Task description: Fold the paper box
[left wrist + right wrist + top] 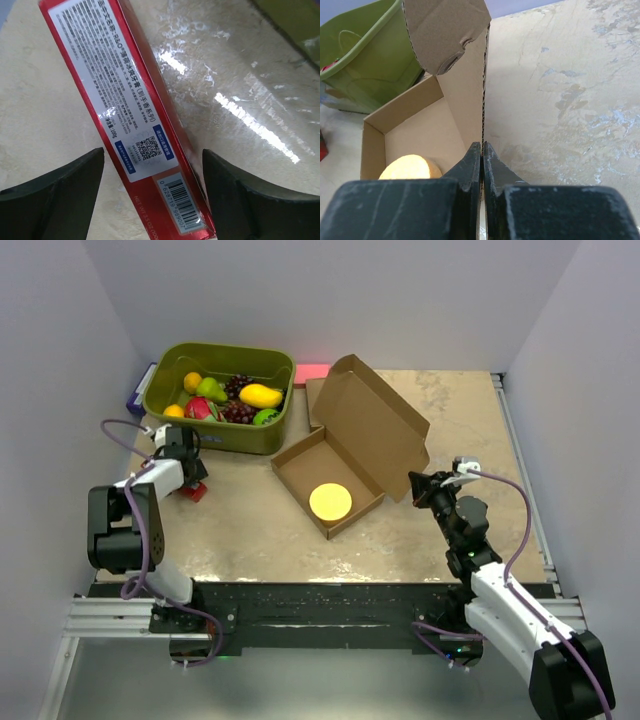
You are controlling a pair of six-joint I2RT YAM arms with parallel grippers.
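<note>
The paper box (345, 455) lies in the middle of the table, its shallow tray formed and its wide lid standing up and leaning back. My right gripper (418, 487) is shut on the lid's right edge; in the right wrist view the thin cardboard edge (483, 100) runs up from between the closed fingers of that gripper (482, 150). My left gripper (190, 475) is off to the left, away from the box. In its wrist view the gripper (152, 155) is open, straddling a red toothpaste carton (100, 65) that lies on the table, with gaps on both sides.
A yellow round disc (330, 502) sits inside the tray. A green basket (220, 430) of toy fruit stands at the back left, close to the left gripper. A pink object (312, 371) lies behind the box and a purple one (137, 395) left of the basket.
</note>
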